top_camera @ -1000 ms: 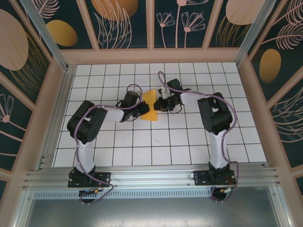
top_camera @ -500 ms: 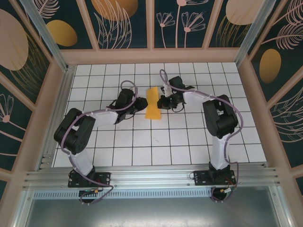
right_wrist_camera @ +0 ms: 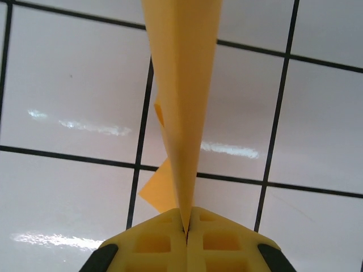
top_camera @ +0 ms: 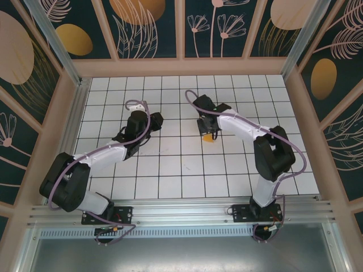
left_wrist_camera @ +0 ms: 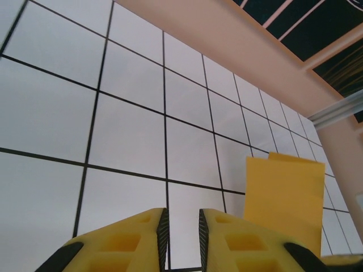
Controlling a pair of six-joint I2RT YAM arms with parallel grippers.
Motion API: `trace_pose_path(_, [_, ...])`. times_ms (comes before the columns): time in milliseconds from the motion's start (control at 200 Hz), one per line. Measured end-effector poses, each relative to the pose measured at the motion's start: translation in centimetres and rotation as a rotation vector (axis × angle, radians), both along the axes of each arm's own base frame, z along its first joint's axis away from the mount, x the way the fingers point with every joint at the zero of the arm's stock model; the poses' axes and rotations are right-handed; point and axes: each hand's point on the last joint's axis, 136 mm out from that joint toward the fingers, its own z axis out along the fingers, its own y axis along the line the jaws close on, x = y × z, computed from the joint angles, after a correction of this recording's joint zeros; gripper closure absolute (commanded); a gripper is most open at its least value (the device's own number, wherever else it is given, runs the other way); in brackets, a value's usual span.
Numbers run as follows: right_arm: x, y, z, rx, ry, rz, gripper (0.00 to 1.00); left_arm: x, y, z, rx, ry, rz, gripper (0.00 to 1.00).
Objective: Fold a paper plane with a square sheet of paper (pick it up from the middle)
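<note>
The right gripper (top_camera: pixel 206 131) is clenched on the folded sheet of paper (top_camera: pixel 209 137) and holds it over the white gridded table (top_camera: pixel 187 170). This is in the far half of the table, a little to the right of the middle. From the top camera only a small orange piece of the paper shows, just below the gripper on its near side, because the sheet is seen on its thin edge.

In the right wrist view the two yellow fingers (right_wrist_camera: pixel 153 243) are pressed together, and the paper (right_wrist_camera: pixel 181 85) is pinched between them at a narrow point. From this point the paper runs straight away from the fingertips and becomes wider until it leaves the top of the picture. So its long axis lies in line with the gripper, with the narrow end in the grip and the wide end away from it. Two small orange flaps stand out on its left side. I cannot tell if the paper touches the table.

The left gripper (top_camera: pixel 154 119) is to the left of the paper, at about the same depth and apart from it. In its wrist view the jaws are released: the fingers (left_wrist_camera: pixel 130 243) stand with a narrow gap and nothing is between them. The same view shows the flat face of the paper (left_wrist_camera: pixel 283 198) on the right, as an upright rectangle.
</note>
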Motion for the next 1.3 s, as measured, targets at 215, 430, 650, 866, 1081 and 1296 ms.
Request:
trace_pose_path(215, [-3.0, 4.1, -2.2, -0.115, 0.005, 0.087, 1.00, -1.1, 2.9, 1.1, 0.005, -0.033, 0.116, 0.84])
trace_pose_path(430, [-2.4, 5.5, -1.2, -0.220, -0.052, 0.096, 1.00, -1.9, 5.1, 3.2, 0.003, -0.090, 0.205, 0.85])
trace_pose_path(650, [-0.5, 1.2, 2.7, -0.311, -0.119, 0.029, 1.00, -2.0, 5.6, 3.2, 0.011, -0.091, 0.222, 0.84])
trace_pose_path(866, [-1.3, 1.3, 1.5, -0.368, -0.087, 0.063, 1.00, -2.2, 5.7, 2.7, 0.017, -0.083, 0.223, 0.84])
trace_pose_path(1081, [-3.9, 5.1, -4.4, -0.343, 0.045, 0.151, 0.90, -2.3, 6.0, 2.9, 0.023, -0.083, 0.235, 0.84])
trace_pose_path(1296, [-5.1, 8.7, -5.1, -0.136, 0.115, 0.181, 0.49, -2.5, 6.5, 3.8, 0.018, -0.102, 0.253, 0.82])
